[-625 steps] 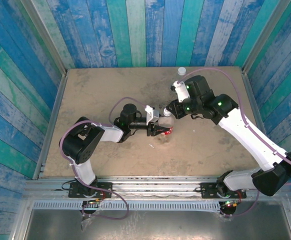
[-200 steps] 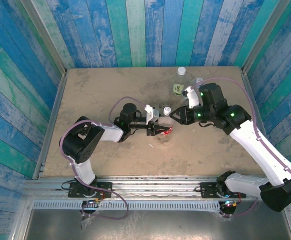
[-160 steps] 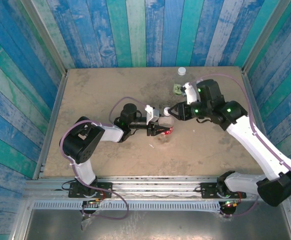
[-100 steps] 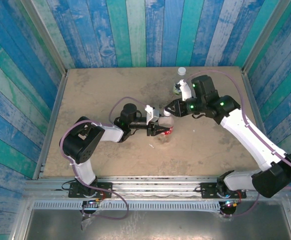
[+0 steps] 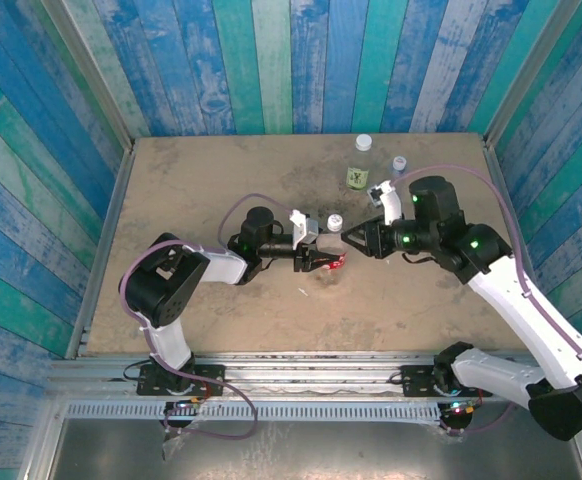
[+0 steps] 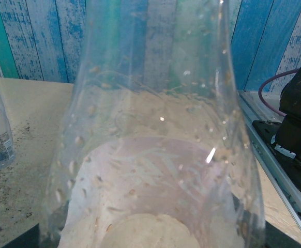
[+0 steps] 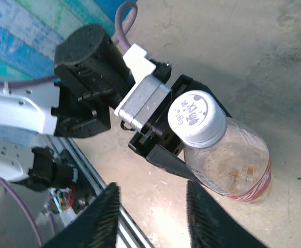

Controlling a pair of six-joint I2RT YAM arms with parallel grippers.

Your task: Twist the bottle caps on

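Resting on the table [image 5: 191, 300], the red-labelled bottle [image 7: 233, 165] is clamped by the left gripper [image 5: 326, 258], a white cap [image 7: 197, 118] seated on its neck. The right gripper [image 5: 354, 238] is held wide and empty at its 3 o'clock. At 1 o'clock, a green-yellow-labelled bottle [image 5: 358, 178] and a slimmer bottle [image 5: 398, 166] are noted, tops too small to read.

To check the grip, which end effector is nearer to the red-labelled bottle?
Left. The left end effector is clamped on the bottle, around its body. The right end effector hangs open beside the cap, apart from it.
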